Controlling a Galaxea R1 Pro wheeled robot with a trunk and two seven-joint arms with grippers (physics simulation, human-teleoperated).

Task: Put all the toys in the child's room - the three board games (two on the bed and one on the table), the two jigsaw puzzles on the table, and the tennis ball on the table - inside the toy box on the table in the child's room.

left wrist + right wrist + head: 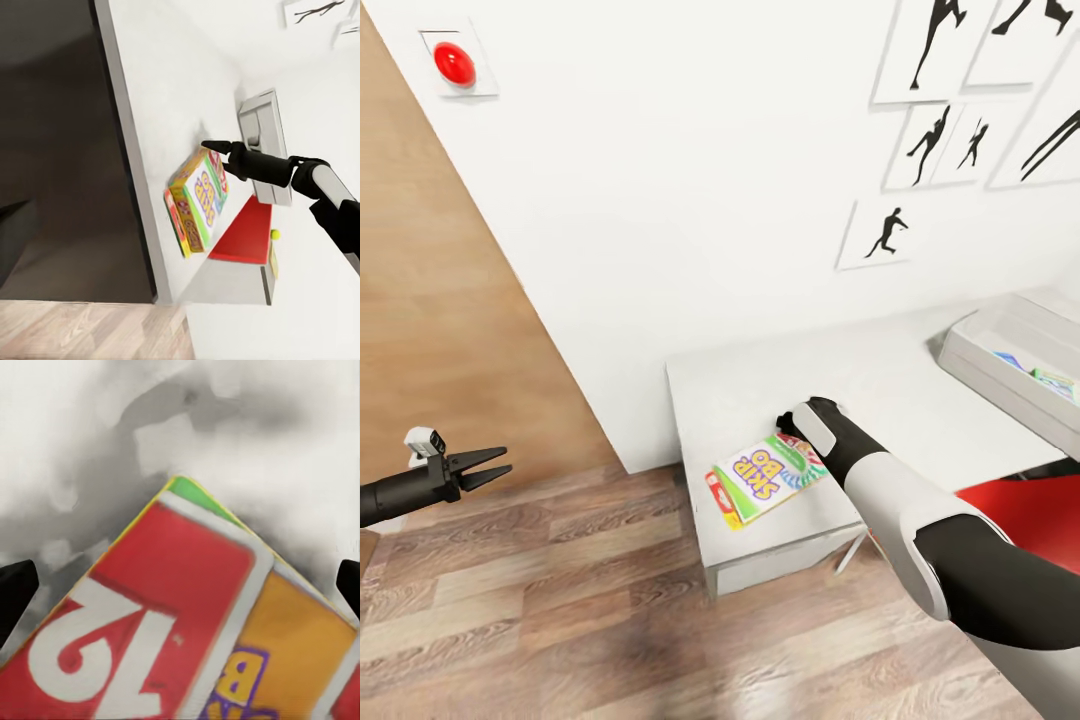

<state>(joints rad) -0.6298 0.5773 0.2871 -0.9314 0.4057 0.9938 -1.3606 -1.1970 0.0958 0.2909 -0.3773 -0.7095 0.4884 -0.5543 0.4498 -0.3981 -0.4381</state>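
The board game (766, 480) lies flat near the front edge of the white counter (760, 390), its cover reading "SKIP BO" in purple letters on yellow, with green and red bands around it. Up close in the right wrist view the box (187, 622) shows a big white "12" on a red card and part of a purple letter on orange; the rest is cut off. The right arm reaches down over it, wrist bent, and the right tool (792, 425) sits at the box's far corner. Its black fingertips (15, 592) stand wide apart at either side of the box, closed on nothing. The left tool (488, 466) hangs out over the wood-plank floor (560, 620), well away, its two fingers slightly parted and empty. The light grey toy box (1000, 385) stands at the counter's right end, cut off by the edge; something coloured lies inside, too small to name. Black sports silhouette pictures (880, 235) hang above.
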